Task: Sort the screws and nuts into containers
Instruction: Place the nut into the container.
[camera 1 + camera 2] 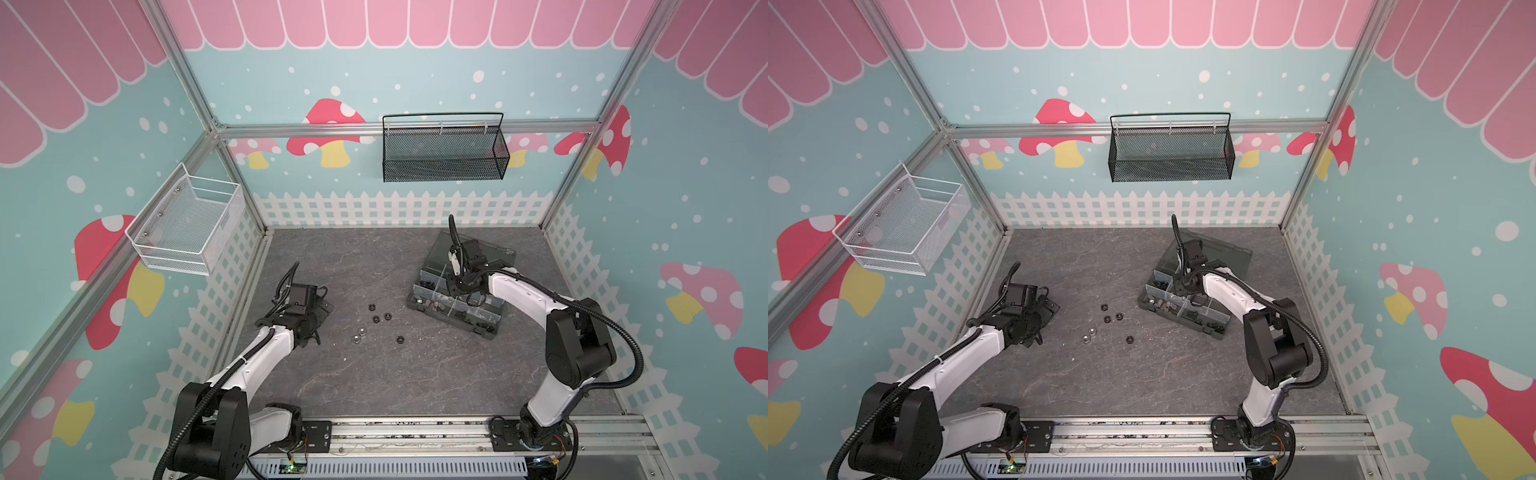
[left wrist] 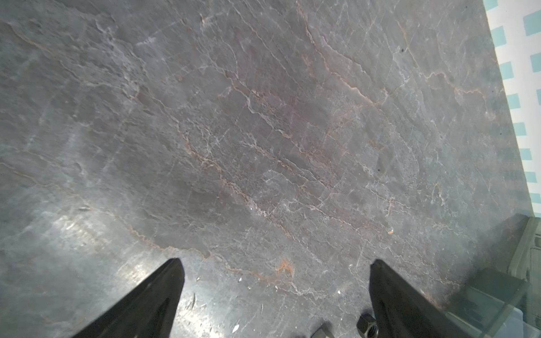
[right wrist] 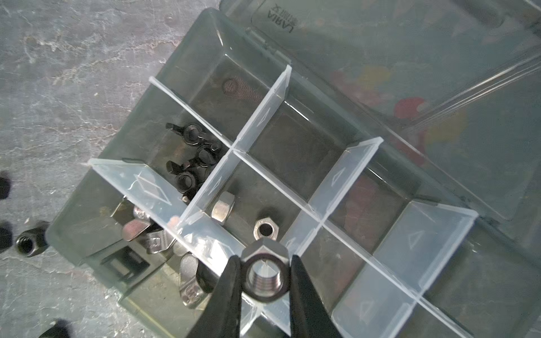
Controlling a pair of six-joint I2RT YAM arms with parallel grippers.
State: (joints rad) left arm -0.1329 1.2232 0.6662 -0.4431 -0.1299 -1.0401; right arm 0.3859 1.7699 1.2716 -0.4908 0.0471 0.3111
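Observation:
My right gripper (image 3: pixel 264 263) is shut on a silver hex nut (image 3: pixel 265 276) and holds it over the open organizer box (image 3: pixel 140 117), above a divider crossing. In the cell just beyond lie two silver nuts (image 3: pixel 222 210). Black wing-headed screws (image 3: pixel 190 158) fill a neighbouring cell, and silver wing pieces (image 3: pixel 152 234) another. Several loose nuts lie mid-table, black (image 1: pixel 372 308) and silver (image 1: pixel 360 331), seen in both top views (image 1: pixel 1104 307). My left gripper (image 2: pixel 275 261) is open low over bare table to their left (image 1: pixel 322 316), with a black nut (image 2: pixel 367 324) beside one finger.
The box (image 1: pixel 419 305) sits at the table's right rear with its lid (image 1: pixel 498 249) folded back. A black mesh basket (image 1: pixel 444 158) hangs on the back wall and a white wire basket (image 1: pixel 187 224) on the left wall.

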